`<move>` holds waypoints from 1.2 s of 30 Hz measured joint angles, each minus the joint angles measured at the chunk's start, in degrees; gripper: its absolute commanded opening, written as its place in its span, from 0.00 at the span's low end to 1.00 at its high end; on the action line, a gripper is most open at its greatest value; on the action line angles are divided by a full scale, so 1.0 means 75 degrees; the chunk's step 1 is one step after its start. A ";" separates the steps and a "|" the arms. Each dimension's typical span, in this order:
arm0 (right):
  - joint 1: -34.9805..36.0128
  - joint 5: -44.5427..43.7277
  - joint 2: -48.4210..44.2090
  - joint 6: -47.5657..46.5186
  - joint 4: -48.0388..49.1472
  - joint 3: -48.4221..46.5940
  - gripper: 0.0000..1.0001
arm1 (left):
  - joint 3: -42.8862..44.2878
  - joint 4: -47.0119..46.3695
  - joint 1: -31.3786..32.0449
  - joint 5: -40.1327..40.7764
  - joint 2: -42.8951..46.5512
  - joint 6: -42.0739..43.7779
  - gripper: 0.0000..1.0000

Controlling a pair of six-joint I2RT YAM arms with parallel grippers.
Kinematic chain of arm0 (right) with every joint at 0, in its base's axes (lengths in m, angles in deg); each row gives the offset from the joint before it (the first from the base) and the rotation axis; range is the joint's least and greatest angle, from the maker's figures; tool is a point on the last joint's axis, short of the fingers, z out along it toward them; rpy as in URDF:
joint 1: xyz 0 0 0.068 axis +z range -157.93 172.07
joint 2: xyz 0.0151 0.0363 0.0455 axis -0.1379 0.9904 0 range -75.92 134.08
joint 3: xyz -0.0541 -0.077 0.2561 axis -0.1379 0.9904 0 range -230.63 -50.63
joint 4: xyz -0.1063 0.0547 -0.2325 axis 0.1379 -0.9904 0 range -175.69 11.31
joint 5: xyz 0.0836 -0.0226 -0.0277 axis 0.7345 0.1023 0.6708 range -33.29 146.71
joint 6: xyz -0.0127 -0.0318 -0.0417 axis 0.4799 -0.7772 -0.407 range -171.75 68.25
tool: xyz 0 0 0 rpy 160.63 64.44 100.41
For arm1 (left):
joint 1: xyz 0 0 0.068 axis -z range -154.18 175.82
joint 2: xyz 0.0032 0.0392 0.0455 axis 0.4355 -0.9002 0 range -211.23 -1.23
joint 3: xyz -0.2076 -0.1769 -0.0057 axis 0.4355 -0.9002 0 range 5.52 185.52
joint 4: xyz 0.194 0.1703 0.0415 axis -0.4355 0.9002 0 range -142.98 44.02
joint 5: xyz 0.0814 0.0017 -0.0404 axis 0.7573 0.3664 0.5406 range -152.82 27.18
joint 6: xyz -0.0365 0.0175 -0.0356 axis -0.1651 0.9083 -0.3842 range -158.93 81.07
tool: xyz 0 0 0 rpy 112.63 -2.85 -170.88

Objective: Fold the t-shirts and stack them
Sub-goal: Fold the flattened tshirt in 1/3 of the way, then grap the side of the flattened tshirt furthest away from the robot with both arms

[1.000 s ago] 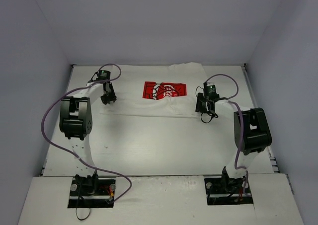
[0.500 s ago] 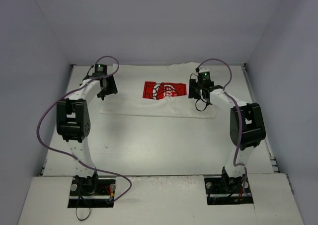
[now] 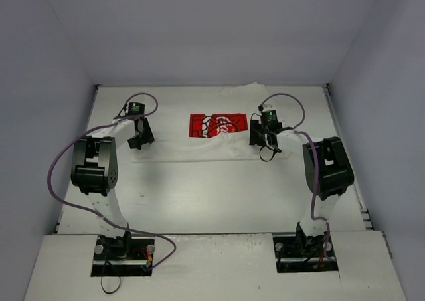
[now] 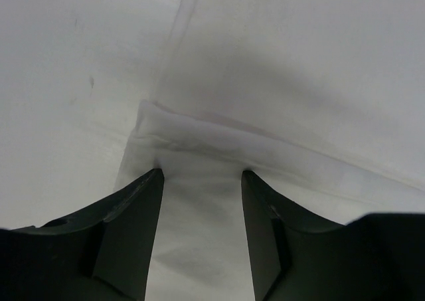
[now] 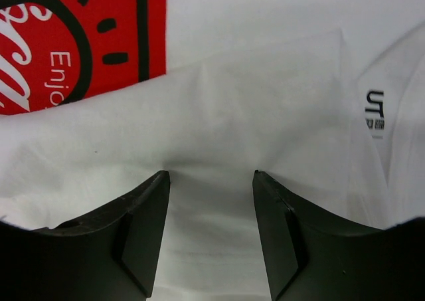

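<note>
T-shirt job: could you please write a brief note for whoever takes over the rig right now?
Left gripper: jaws open, over the t-shirt at its left folded edge, gripping nothing.
Right gripper: jaws open, over cloth beside the red print.
T-shirt: spread across the far half of the table, print up.
Done: one layer folded over the print's near edge.
To do: remaining folds, stacking.

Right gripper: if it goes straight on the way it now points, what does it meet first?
Probably the t-shirt: the right gripper points at a white fold just ahead, beside the red print. Depth is unclear.
</note>
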 measured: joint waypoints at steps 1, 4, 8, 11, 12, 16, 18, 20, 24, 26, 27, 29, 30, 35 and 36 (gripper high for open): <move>0.0000 0.0013 -0.0191 0.0104 0.0045 0.0252 0.51 | -0.0288 0.0033 0.0005 0.0044 0.0214 -0.0084 0.47; 0.0082 0.0055 -0.0814 0.0472 -0.0060 0.0943 0.51 | -0.0972 0.0182 0.0010 0.0143 0.0754 -0.0224 0.47; 0.0314 0.0046 -0.1610 0.0941 -0.0776 0.1583 0.52 | -0.1686 0.0396 0.0010 0.0180 0.1343 -0.0274 0.48; 0.0519 0.0038 -0.1945 0.1175 -0.1355 0.1743 0.52 | -0.1854 0.0562 0.0009 0.0169 0.1518 -0.0274 0.53; 0.0560 0.0029 -0.2023 0.1215 -0.1521 0.1748 0.53 | -0.1856 0.0657 0.0006 0.0138 0.1560 -0.0273 0.55; 0.0606 -0.0183 -0.2268 0.1048 -0.2264 0.1380 0.55 | -0.1209 0.1458 -0.0052 -0.0105 0.1595 -0.0110 0.58; 0.0427 -0.0263 -0.2221 0.0751 -0.2542 0.0707 0.56 | -0.0110 0.1839 -0.0149 -0.0364 0.1374 0.0097 0.58; 0.0076 -0.0265 -0.2088 0.0390 -0.2519 -0.0185 0.56 | 0.1324 0.1782 -0.0285 -0.0663 0.0983 0.0331 0.58; -0.0812 0.0049 -0.1356 -0.0294 -0.2263 -0.2020 0.56 | 0.4322 0.1719 -0.0575 -0.1410 -0.0394 0.0918 0.58; -0.1165 0.0361 -0.0915 -0.0624 -0.2110 -0.2640 0.56 | 0.5390 0.1616 -0.0676 -0.1762 -0.1162 0.1318 0.58; -0.1297 0.0515 -0.0705 -0.0792 -0.2075 -0.2847 0.56 | 0.5771 0.1605 -0.0714 -0.1925 -0.1519 0.1529 0.58; -0.1453 0.0839 -0.0292 -0.1173 -0.2046 -0.3112 0.56 | 0.6318 0.1649 -0.0792 -0.2264 -0.2204 0.1920 0.58; -0.1489 0.1031 -0.0091 -0.1365 -0.2042 -0.3189 0.56 | 0.6525 0.1708 -0.0822 -0.2427 -0.2523 0.2104 0.58; -0.1557 0.1902 0.0805 -0.2176 -0.2161 -0.3416 0.58 | 0.7198 0.1935 -0.0890 -0.2987 -0.3888 0.2801 0.58; -0.1568 0.2018 0.0971 -0.2304 -0.2164 -0.3506 0.59 | 0.7283 0.1984 -0.0890 -0.3071 -0.4082 0.2905 0.58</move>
